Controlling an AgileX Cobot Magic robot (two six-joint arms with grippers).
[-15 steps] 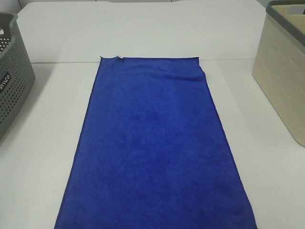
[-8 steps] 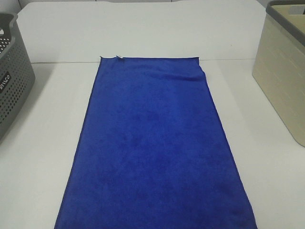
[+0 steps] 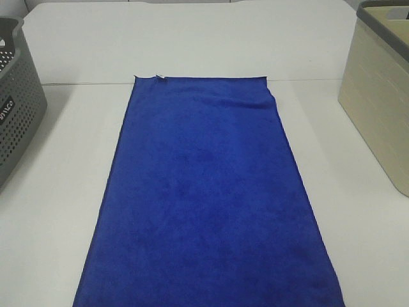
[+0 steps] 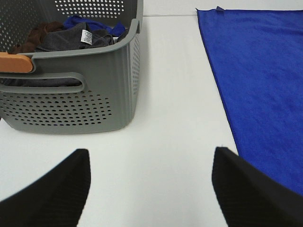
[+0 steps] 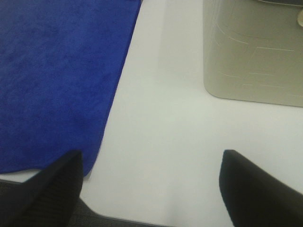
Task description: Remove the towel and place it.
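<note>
Exterior high: flat royal-blue towel [image 3: 208, 204], white-tagged corner.

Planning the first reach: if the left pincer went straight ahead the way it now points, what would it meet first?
Probably only bare table. The open left pincer points between the grey basket and the blue towel, so that lane looks free, though depth is unclear.

Plush matt cloth towel [image 3: 208, 204]; perforated grey plastic basket [image 4: 71, 94]; smooth white table [image 3: 57, 211].
</note>
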